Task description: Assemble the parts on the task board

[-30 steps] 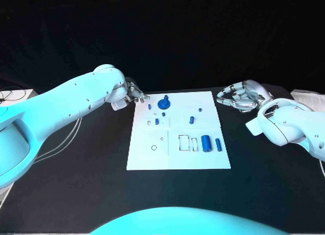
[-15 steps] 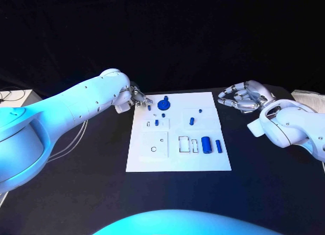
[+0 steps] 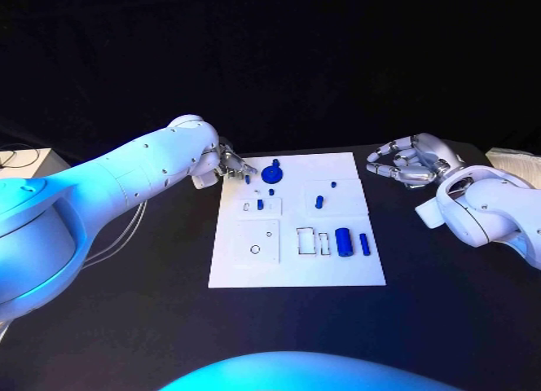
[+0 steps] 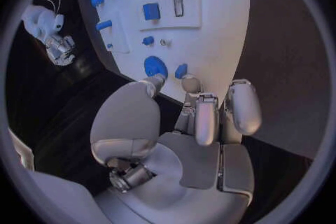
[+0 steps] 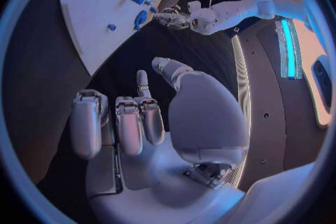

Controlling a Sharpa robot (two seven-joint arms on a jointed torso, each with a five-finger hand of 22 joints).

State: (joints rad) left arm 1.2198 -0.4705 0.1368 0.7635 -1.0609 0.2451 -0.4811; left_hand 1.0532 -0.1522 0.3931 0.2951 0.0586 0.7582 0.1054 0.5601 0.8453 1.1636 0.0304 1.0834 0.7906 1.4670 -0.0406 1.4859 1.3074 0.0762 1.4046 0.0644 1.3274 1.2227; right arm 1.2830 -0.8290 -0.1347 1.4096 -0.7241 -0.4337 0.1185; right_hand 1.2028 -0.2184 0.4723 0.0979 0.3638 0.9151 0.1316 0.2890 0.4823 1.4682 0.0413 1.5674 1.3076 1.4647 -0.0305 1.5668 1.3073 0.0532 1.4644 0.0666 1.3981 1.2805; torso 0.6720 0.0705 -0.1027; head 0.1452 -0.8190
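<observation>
Now your left hand (image 3: 232, 165), fingers apart and empty, hovers at the far-left corner of the white rectangular task board (image 3: 341, 273), just beside the round blue knob-like part (image 3: 272, 173). Approach slowly; pinch squarely. Your right hand (image 3: 406, 161) idles curled, holding nothing.

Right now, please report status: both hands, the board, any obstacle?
Left hand at task board's far left corner, fingers near a small blue part, holding nothing. Right hand curled, off the board, holding nothing. Nothing in the way.
</observation>
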